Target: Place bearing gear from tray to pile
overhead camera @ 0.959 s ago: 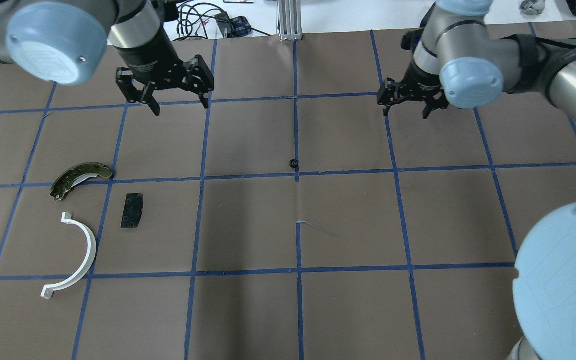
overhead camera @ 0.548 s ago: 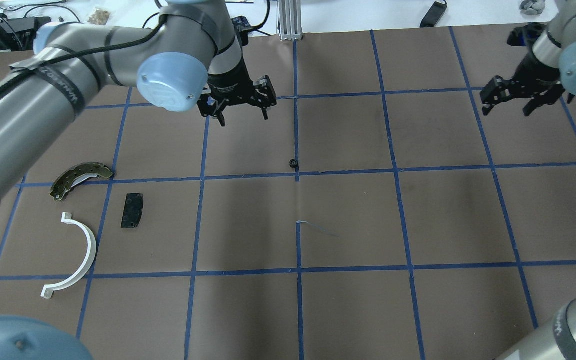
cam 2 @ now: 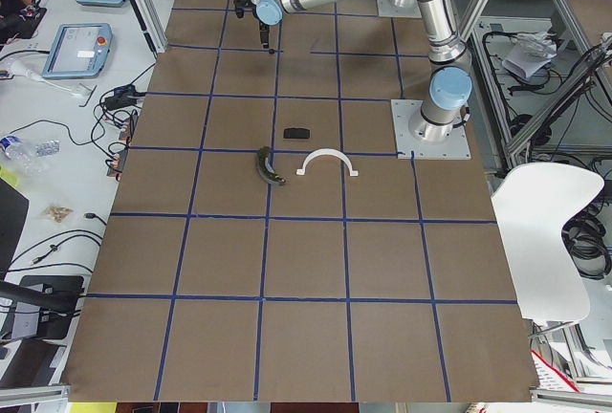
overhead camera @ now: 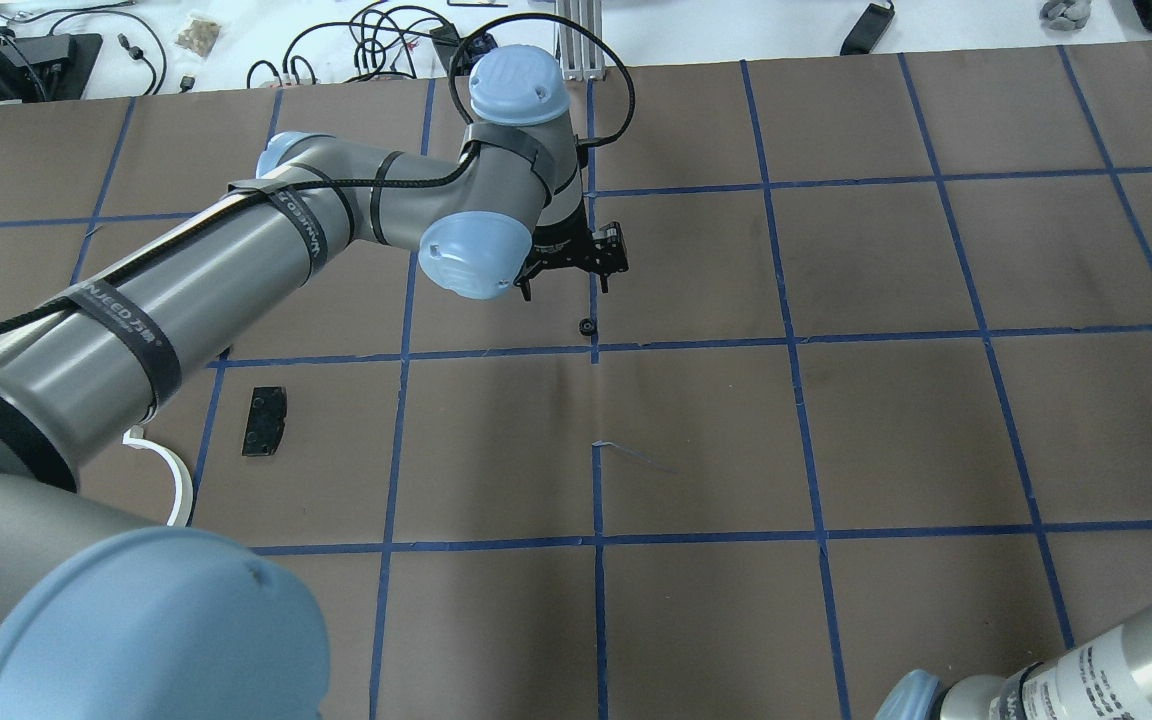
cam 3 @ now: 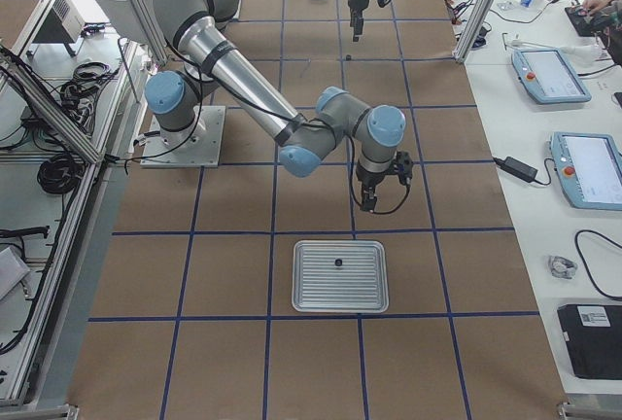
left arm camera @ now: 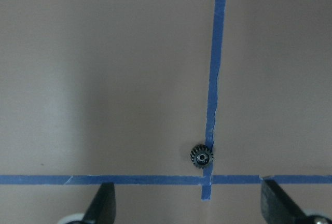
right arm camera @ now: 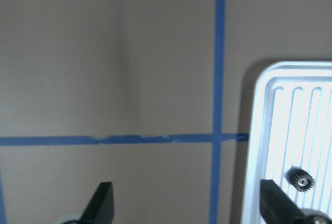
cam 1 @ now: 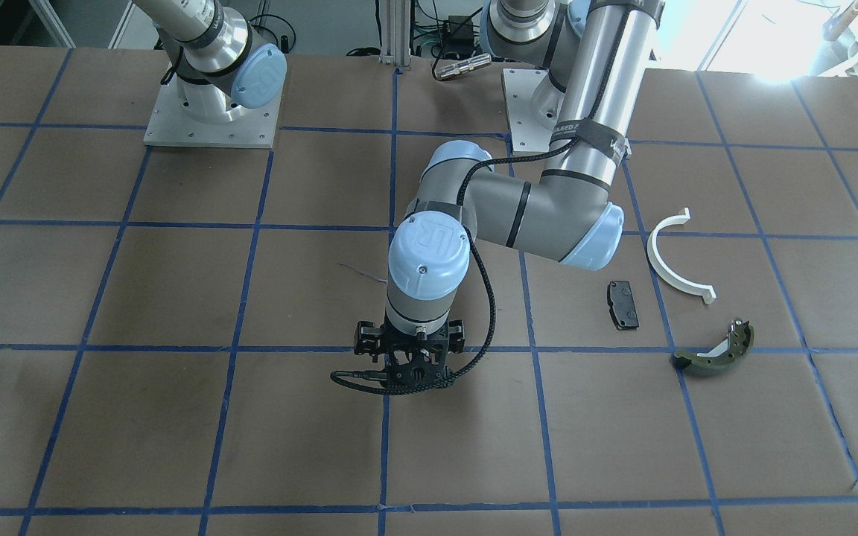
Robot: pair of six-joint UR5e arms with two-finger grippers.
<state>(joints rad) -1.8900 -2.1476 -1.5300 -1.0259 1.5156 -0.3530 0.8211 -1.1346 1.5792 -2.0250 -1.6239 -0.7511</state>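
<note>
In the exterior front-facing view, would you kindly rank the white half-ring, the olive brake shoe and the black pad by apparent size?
1. white half-ring, widest span, though only narrowly ahead
2. olive brake shoe, nearly alike in extent
3. black pad, clearly smallest

Two gears (left arm camera: 202, 156) (right arm camera: 301, 178); one tray (cam 3: 340, 276); one half-ring (cam 1: 676, 262); one pad (cam 1: 623, 304); one brake shoe (cam 1: 713, 353).

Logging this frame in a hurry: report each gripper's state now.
Left gripper: open, empty, near a small gear lying loose.
Right gripper: open, empty, beside the tray holding a second gear.
</note>
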